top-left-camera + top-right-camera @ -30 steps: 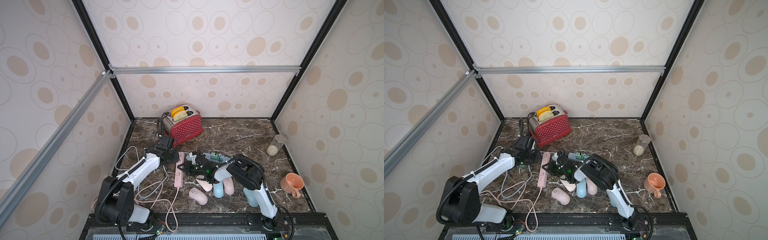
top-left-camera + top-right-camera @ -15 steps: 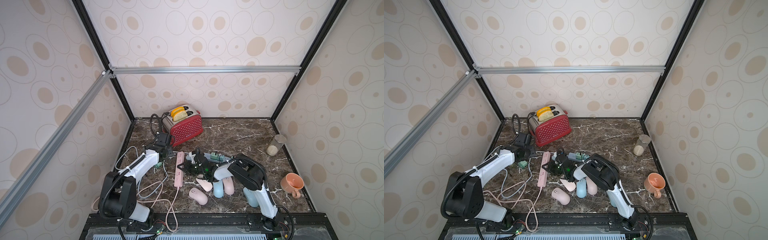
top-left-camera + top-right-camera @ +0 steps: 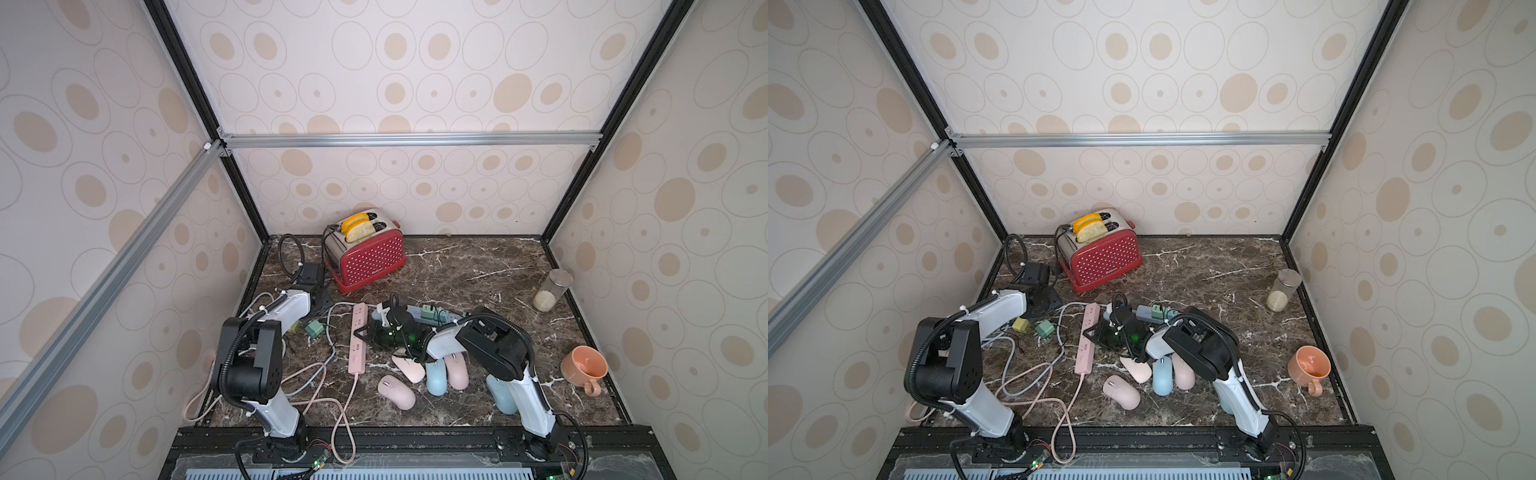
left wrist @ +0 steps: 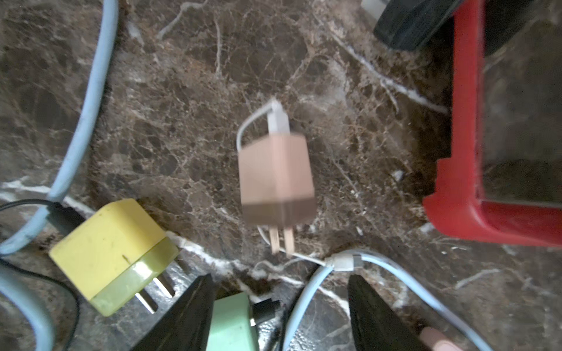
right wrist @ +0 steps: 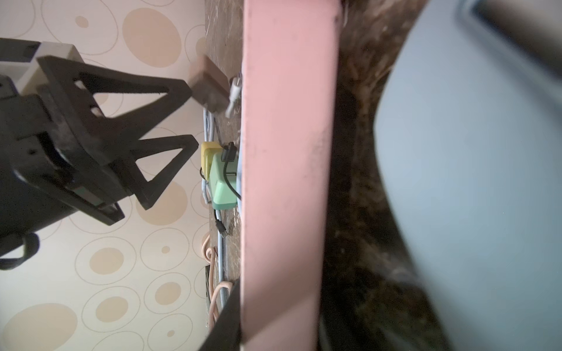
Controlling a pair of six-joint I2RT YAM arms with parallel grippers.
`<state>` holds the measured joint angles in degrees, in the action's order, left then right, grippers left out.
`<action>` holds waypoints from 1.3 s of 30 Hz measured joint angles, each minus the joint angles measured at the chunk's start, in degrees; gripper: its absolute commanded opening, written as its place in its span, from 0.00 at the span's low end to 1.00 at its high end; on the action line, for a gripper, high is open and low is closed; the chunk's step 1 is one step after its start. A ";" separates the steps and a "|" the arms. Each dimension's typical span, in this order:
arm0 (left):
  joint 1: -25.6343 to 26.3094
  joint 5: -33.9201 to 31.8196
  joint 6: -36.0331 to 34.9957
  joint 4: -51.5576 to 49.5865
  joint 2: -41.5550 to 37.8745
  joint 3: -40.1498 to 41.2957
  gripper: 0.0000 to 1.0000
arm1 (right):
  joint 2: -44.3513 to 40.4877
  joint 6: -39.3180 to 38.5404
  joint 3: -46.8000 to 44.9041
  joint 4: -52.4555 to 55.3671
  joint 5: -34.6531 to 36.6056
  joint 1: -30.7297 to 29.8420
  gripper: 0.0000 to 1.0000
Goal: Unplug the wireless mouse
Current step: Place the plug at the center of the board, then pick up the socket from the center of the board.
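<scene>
A beige charger plug (image 4: pixel 276 176) with a white cable, blurred, is loose over the marble just beyond my left gripper (image 4: pixel 279 278), whose jaws stand wide open and empty. In a top view that gripper (image 3: pixel 322 301) is left of the pink power strip (image 3: pixel 357 338). My right gripper (image 5: pixel 282 304) is shut on the pink power strip (image 5: pixel 289 170); in a top view it (image 3: pixel 368 332) sits at the strip's right side. Several wireless mice lie near the front, pink ones (image 3: pixel 397 392) and blue ones (image 3: pixel 436 376).
A yellow plug (image 4: pixel 112 255) and a green plug (image 4: pixel 234 325) lie by the left fingers among blue and pink cables. A red toaster (image 3: pixel 365 253) stands at the back. A grey strip with green plugs (image 3: pixel 428 313), a jar (image 3: pixel 552 289) and an orange cup (image 3: pixel 584 368) lie to the right.
My left gripper has drawn back from the pink strip toward the left wall with the beige plug, then opened and let it go. The right arm has stayed put.
</scene>
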<state>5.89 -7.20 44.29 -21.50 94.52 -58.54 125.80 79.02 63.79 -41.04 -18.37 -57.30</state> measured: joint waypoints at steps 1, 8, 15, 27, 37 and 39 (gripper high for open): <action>0.00 0.48 -0.15 0.02 -0.55 0.00 0.98 | 0.00 -0.20 0.28 0.55 -0.07 0.00 0.32; 0.04 6.64 2.38 4.04 -13.09 2.80 0.99 | -1.33 -4.79 1.09 3.28 1.55 0.22 0.59; 2.38 11.21 3.80 6.49 -24.59 10.21 0.99 | -4.96 -9.60 1.07 10.32 4.90 0.22 0.71; 7.93 13.88 3.61 5.55 -34.18 16.37 0.99 | -12.57 -21.20 -3.65 19.02 8.48 -0.57 0.74; 23.87 4.50 -0.83 1.33 -26.25 17.14 0.94 | -30.42 -30.53 -12.74 26.18 13.55 -1.40 0.74; 25.14 2.80 -1.75 0.57 -21.62 17.05 0.92 | -33.57 -31.80 -14.64 28.17 15.26 -1.40 0.74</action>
<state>31.03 -4.40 42.54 -20.93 72.90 -41.50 92.23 47.22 49.15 -12.86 -3.11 -58.70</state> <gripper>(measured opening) 0.932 0.736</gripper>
